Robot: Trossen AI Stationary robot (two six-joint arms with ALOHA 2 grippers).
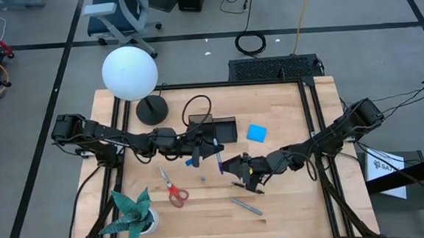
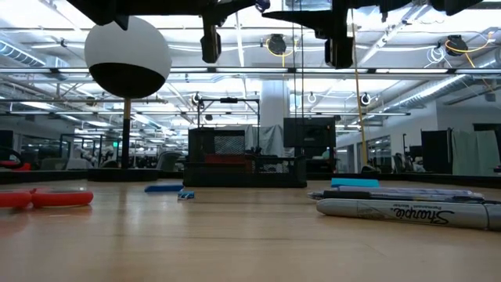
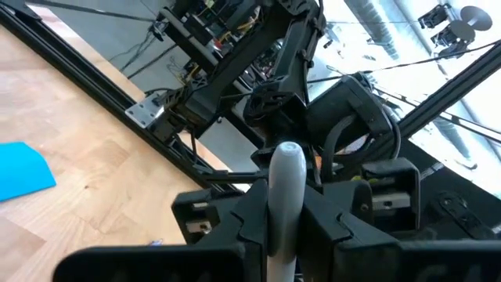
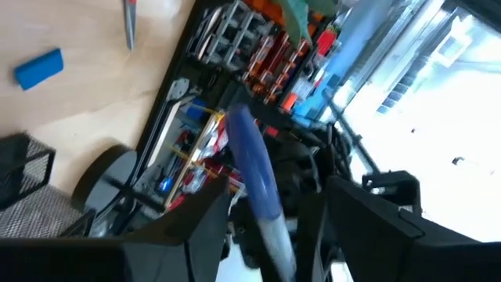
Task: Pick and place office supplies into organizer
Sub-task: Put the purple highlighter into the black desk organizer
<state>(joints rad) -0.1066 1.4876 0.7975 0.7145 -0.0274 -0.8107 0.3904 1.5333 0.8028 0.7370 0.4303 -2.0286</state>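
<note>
Both arms are up over the middle of the desk (image 1: pixel 276 196), and each hand has one end of the same pen between its fingers. The left hand (image 1: pixel 196 155) hangs just in front of the organizer (image 1: pixel 214 130), its fingers clamped narrow around the pen's grey end (image 3: pixel 283 196), which stands straight up between them in its wrist view. The right hand (image 1: pixel 239 169) sits just beside it, its fingers open around the pen's purple end (image 4: pixel 258 176) (the thin dark stroke between the two hands in the high view is probably this pen).

The smart play, I judge, is a handover: the hands are close, so the right should close on the pen first, and the left let go only once the right has hold of it. Still on the desk: the red-handled scissors (image 1: pixel 173 189), the blue pad (image 1: pixel 256 132), the tiny blue block (image 1: pixel 202 179) and a marker (image 1: pixel 245 205) near the front.
</note>
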